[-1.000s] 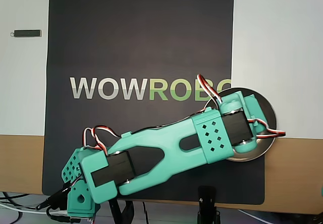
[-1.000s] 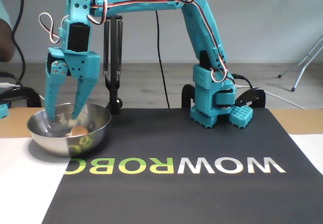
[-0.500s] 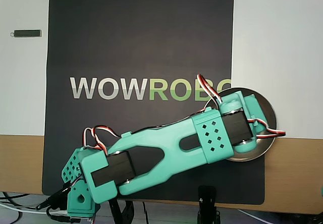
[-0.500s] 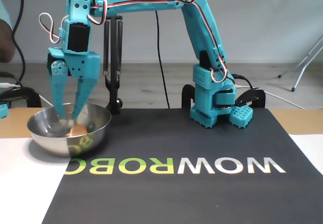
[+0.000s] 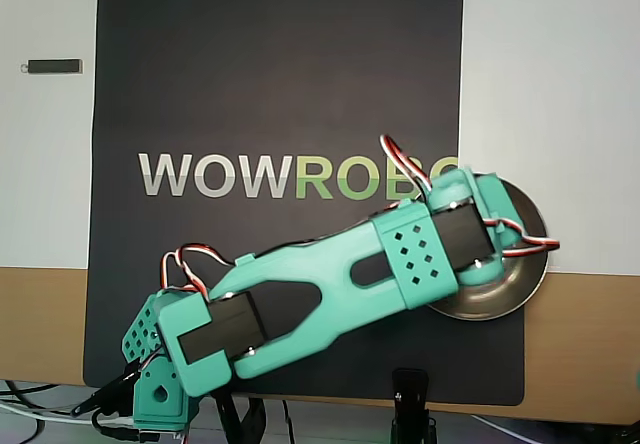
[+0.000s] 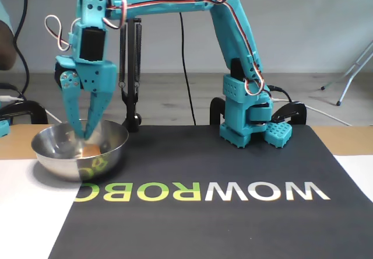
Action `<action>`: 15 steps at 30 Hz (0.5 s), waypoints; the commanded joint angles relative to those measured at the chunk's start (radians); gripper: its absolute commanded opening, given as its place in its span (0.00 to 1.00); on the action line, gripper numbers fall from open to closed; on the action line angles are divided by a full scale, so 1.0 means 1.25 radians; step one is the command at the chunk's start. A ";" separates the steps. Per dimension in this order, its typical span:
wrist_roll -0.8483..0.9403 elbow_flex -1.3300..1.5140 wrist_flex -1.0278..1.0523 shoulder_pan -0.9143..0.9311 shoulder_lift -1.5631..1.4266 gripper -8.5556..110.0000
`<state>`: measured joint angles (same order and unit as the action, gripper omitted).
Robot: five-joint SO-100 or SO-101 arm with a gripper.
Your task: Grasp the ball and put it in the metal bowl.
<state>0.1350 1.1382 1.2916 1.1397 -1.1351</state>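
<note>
The metal bowl (image 6: 58, 160) stands at the left of the fixed view, on the edge of the black mat. In the overhead view it (image 5: 500, 299) sits at the right, mostly covered by my arm. The peach-orange ball (image 6: 92, 150) lies on the bowl's bottom. My teal gripper (image 6: 82, 135) points straight down into the bowl, its tips just above and beside the ball, with the jaws shut and nothing between them. In the overhead view my wrist hides both the fingers and the ball.
The black mat with the WOWROBO logo (image 5: 290, 176) covers the table's middle. My arm's base (image 6: 247, 125) stands at the mat's far edge. A black stand (image 6: 133, 66) rises just behind the bowl. A small black bar (image 5: 52, 66) lies at the far left.
</note>
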 commanded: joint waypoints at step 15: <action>-0.009 -0.018 0.120 -0.147 -0.098 0.07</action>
<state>0.1304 1.1382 1.4235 0.9802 -1.1750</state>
